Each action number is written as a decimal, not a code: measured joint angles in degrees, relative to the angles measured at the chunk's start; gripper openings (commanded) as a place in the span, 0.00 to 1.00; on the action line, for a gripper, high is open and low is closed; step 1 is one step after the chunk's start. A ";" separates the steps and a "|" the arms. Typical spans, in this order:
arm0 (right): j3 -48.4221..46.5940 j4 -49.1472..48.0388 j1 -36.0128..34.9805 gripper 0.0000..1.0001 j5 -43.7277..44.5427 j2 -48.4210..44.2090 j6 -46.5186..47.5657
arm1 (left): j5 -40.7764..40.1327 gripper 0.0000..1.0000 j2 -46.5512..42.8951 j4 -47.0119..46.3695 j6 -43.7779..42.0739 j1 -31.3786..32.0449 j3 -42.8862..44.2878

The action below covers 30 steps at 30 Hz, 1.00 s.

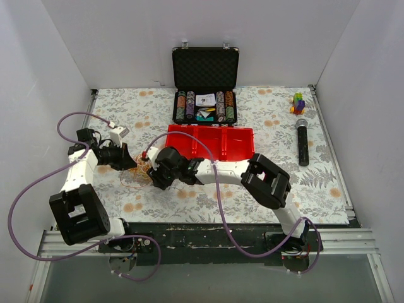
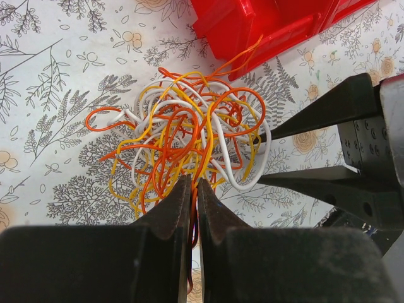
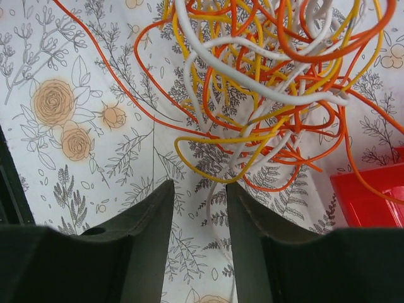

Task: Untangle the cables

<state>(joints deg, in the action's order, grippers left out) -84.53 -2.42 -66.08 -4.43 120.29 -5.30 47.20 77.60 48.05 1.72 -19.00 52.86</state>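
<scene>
The cables (image 2: 189,132) are a palm-sized tangle of thin orange, yellow and white wires lying on the flowered tablecloth, between the two grippers (image 1: 140,169). My left gripper (image 2: 194,182) is shut on a few orange and reddish strands at the tangle's near edge. My right gripper (image 3: 199,184) stands open just short of the tangle (image 3: 265,95). A thin white strand runs down through its gap without being pinched. In the left wrist view the right gripper's fingers (image 2: 328,107) point at the tangle from the right. From above, the left gripper (image 1: 129,161) and the right gripper (image 1: 154,177) almost meet.
A red tray (image 1: 211,140) lies just behind the tangle, its corner close to the wires (image 2: 265,25). Farther back stands an open black case (image 1: 205,63) of poker chips. A black microphone (image 1: 302,142) and small toy blocks (image 1: 297,102) lie at the right.
</scene>
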 measured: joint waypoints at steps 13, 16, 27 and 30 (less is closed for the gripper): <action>5.70 0.72 0.02 0.01 3.48 -1.33 -0.63 | 0.39 0.00 -0.02 -0.04 0.20 0.00 0.00; 7.65 0.90 0.00 0.01 6.08 -4.17 -0.61 | 0.20 0.00 -0.02 -0.28 0.24 0.00 -0.02; 8.46 0.17 0.68 0.01 21.64 -36.48 3.91 | -6.93 0.00 0.39 -9.14 3.93 -0.83 -4.66; 8.70 -0.90 1.31 0.01 26.18 -45.07 5.64 | -9.46 0.00 0.74 -12.31 5.03 -1.16 -5.27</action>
<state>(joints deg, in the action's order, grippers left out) -75.83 -3.31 -64.77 21.76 75.22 0.34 37.74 78.35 35.75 6.74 -20.16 47.59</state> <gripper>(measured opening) 0.031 0.035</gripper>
